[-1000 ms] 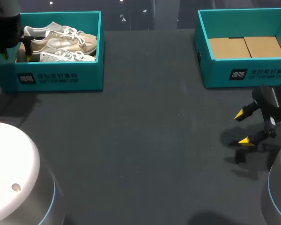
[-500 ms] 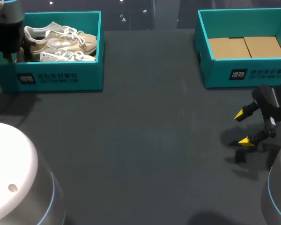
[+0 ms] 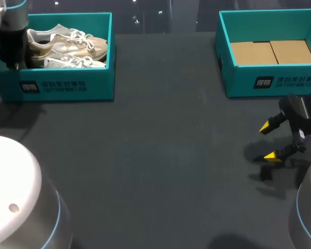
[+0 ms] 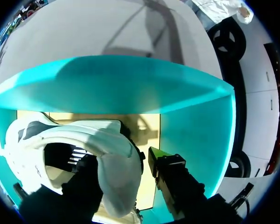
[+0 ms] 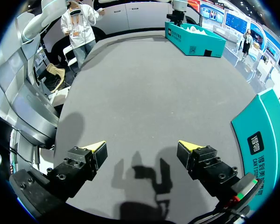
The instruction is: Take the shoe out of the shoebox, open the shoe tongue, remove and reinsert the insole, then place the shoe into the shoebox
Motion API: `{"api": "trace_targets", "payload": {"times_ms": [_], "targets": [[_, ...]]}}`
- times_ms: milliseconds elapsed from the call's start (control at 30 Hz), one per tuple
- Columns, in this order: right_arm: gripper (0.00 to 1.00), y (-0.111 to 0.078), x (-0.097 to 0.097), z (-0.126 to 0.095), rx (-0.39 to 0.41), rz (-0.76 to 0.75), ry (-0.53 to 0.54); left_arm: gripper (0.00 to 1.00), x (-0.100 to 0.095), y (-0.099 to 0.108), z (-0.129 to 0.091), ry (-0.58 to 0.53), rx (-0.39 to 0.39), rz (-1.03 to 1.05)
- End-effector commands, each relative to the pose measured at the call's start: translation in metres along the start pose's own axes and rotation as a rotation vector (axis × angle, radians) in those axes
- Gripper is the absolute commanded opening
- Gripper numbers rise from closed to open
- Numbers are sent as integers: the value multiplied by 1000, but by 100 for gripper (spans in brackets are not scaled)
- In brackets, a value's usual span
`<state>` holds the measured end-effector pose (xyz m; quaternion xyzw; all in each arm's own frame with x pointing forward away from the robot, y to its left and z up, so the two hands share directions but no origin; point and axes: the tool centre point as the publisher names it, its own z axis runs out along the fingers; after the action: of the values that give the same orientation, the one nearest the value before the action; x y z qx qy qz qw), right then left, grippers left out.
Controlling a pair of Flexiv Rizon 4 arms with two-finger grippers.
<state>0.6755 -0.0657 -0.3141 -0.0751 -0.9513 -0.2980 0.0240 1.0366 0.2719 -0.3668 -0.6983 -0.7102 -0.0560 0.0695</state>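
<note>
Two shoeboxes (image 3: 67, 85) (image 3: 272, 83), two shoes (image 3: 52, 35) (image 3: 67, 63) and two grippers (image 4: 123, 161) (image 3: 269, 141)

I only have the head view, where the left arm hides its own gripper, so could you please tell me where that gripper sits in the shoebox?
Observer: The left gripper is down at the heel end of the white shoe, right over the heel collar.
Operator: Thank you. Is it gripping the heel?
Observer: I cannot tell; in the left wrist view the heel collar covers part of the gripper.
Operator: Is there room at that end of the box?
Observer: Some: a strip of bare cardboard floor shows between the heel and the end wall of the shoebox.
</note>
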Motion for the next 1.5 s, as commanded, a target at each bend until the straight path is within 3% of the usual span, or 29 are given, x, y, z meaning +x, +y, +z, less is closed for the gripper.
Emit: {"api": "trace_targets", "payload": {"times_ms": [33,100,200,233,700,1500], "targets": [[100,0,1,0,1,0,-1,30,-1,-3,2,10,-10,0],[100,0,1,0,1,0,-1,24,0,-3,2,15,-12,-1],[100,0,1,0,1,0,-1,2,1,-4,2,23,-18,-2],[100,0,1,0,1,0,-1,0,2,-4,3,29,-21,-3],[100,0,1,0,1,0,-1,0,15,-12,-5,36,-37,30],[100,0,1,0,1,0,-1,0,24,11,-35,-5,-19,-15]]}}
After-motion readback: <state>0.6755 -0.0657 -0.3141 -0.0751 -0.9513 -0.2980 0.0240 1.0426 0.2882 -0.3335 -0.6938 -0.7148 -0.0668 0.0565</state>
